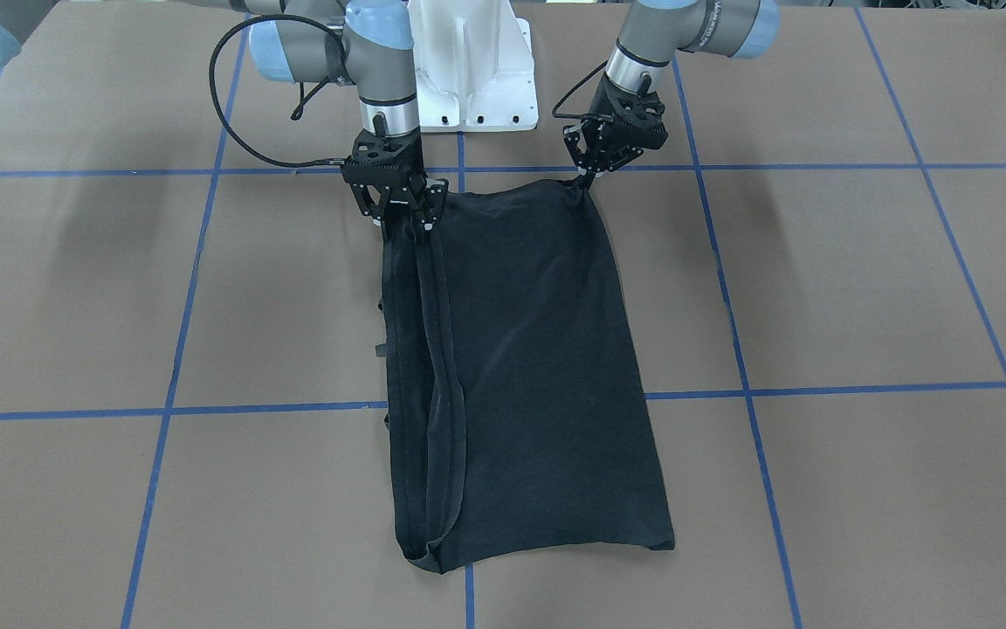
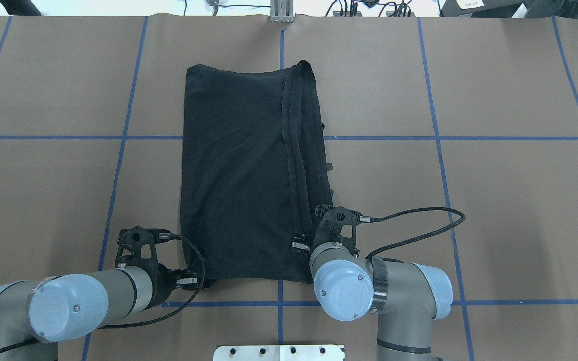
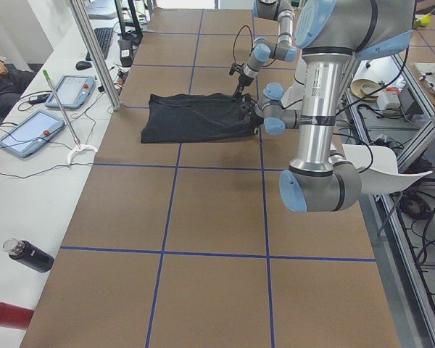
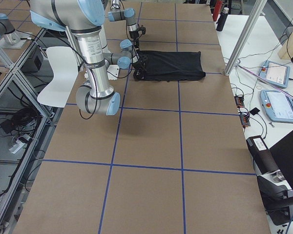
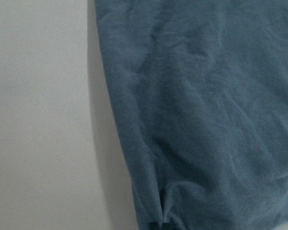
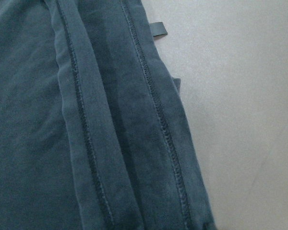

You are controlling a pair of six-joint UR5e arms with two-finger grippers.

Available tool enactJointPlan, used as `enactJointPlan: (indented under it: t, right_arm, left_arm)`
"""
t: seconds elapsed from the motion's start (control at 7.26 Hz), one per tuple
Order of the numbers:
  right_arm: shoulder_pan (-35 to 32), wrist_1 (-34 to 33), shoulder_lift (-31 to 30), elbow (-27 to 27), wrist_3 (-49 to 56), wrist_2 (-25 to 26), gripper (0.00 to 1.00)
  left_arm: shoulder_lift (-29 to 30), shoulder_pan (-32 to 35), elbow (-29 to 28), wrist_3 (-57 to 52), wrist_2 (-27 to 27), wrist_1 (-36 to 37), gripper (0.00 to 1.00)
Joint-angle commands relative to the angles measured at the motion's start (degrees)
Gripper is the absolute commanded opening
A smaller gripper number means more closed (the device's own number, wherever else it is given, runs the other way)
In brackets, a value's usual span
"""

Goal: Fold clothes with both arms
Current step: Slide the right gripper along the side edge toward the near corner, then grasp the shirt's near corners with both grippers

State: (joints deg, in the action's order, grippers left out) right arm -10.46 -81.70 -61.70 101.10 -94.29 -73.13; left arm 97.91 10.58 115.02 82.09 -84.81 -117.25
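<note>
From left: the left gripper [image 2: 197,282] pinches a near corner of the T-shirt [image 2: 239,175], a long folded strip lying flat on the table [image 2: 469,200]. The right gripper [image 2: 303,246] is closing on the other near corner, at the hems. I judge the end-over-end fold is starting: next I must lift both corners evenly and carry them forward.

Matt black knit cloth on the T-shirt [image 1: 538,367], soft and lightly creased, with raised rows of stitching along its doubled hems (clearest in the right wrist view). Under it, the table [image 1: 861,288] has a dull, smooth, brown paper-like cover crossed by faintly shiny blue tape [image 1: 817,390]. The left arm [image 1: 643,35] and right arm [image 1: 381,61] show satin grey metal with glossy light-blue caps, while the left gripper [image 1: 589,181] and right gripper [image 1: 407,225] look matt black.
</note>
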Motion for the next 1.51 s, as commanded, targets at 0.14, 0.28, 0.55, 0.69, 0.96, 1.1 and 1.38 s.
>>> enactJointPlan:
  t: [0.14, 0.28, 0.55, 0.69, 0.96, 1.1, 1.38]
  right_arm:
    - [0.3, 0.0, 0.3, -0.2, -0.1, 0.0, 0.00]
    - [0.4, 0.0, 0.3, -0.4, -0.1, 0.0, 0.00]
    - [0.4, -0.1, 0.9, 0.1, 0.0, 0.0, 0.00]
    - [0.4, -0.1, 0.9, 0.4, 0.1, 0.0, 0.00]
    - [0.3, -0.1, 0.9, 0.5, 0.1, 0.0, 0.00]
    - [0.3, -0.1, 0.9, 0.5, 0.1, 0.0, 0.00]
    - [0.0, -0.3, 0.9, 1.7, 0.1, -0.2, 0.00]
  left_arm:
    - [0.1, 0.0, 0.0, 0.0, 0.0, 0.0, 0.00]
    - [0.1, 0.0, 0.0, 0.0, 0.0, 0.0, 0.00]
    - [0.0, 0.0, 0.5, 0.0, -0.1, 0.0, 0.00]
    - [0.0, 0.0, 0.5, 0.0, -0.1, 0.0, 0.00]
    - [0.1, 0.1, 0.5, 0.0, -0.1, 0.0, 0.00]
    - [0.1, 0.1, 0.5, 0.0, -0.1, 0.0, 0.00]
    - [-0.1, 0.1, 2.2, 0.0, -0.3, 0.1, 0.00]
